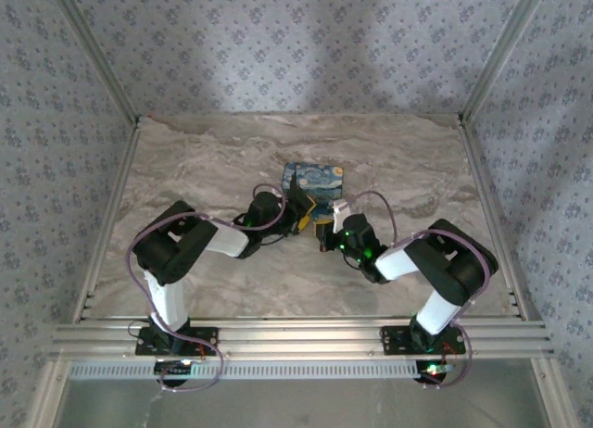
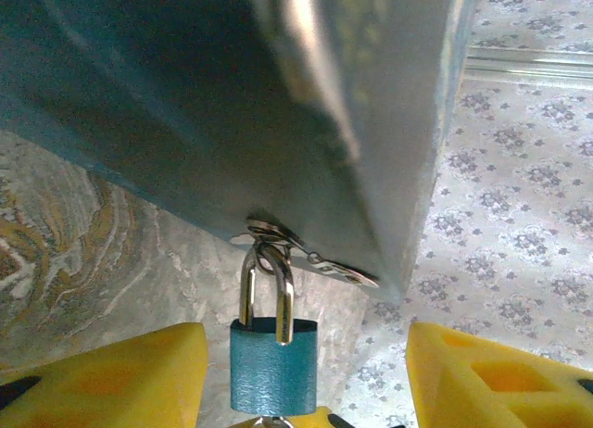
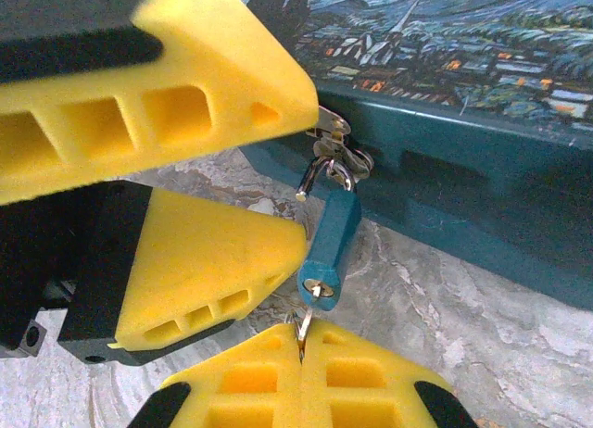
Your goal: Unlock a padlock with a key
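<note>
Left gripper [image 2: 301, 354] jaws apart, flanking padlock [image 2: 273, 368]. Right gripper [image 3: 301, 346] jaws clamped on key [image 3: 305, 322]. Padlock likely light, rigid, dangling loose; hold body sides.

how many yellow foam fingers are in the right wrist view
4. Two belong to the left end effector, one above and one left of the small blue padlock; two pressed together at the bottom belong to the right end effector, pinching the metal key. None look hidden.
</note>
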